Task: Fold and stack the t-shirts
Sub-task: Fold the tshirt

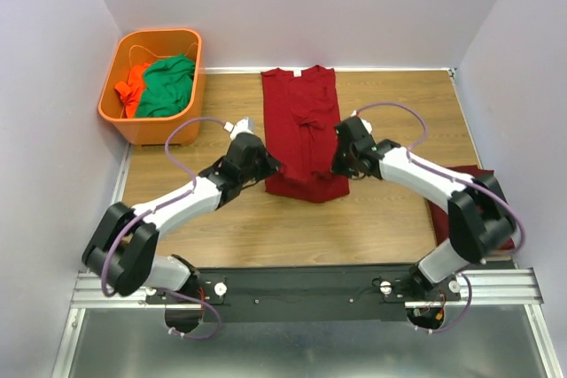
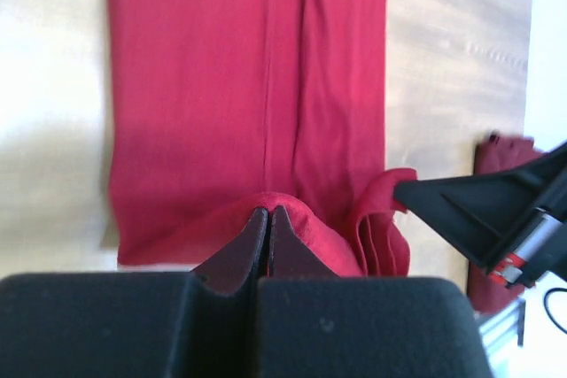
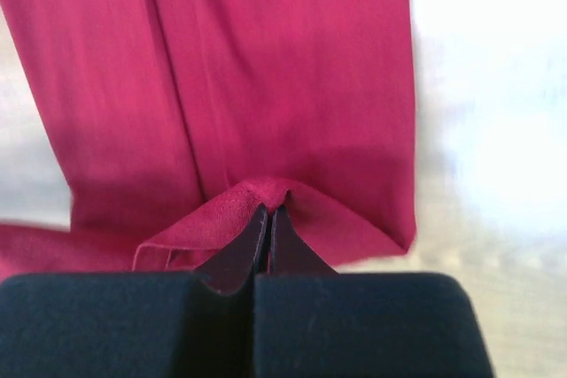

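A maroon t-shirt [image 1: 301, 126], folded lengthwise into a long strip, lies in the middle of the table with its collar toward the far wall. My left gripper [image 1: 273, 166] is shut on the near hem at the strip's left corner [image 2: 268, 212]. The hem bunches up around its fingertips. My right gripper [image 1: 342, 162] is shut on the hem at the right corner [image 3: 270, 210], lifting a small peak of cloth. A second maroon t-shirt [image 1: 440, 219] lies at the table's right edge, partly hidden under my right arm.
An orange basket [image 1: 125, 116] stands at the back left with a green garment [image 1: 168, 86] and a bright orange garment [image 1: 133, 86] inside. Grey walls close in the table on three sides. The right gripper's black body [image 2: 496, 214] shows in the left wrist view.
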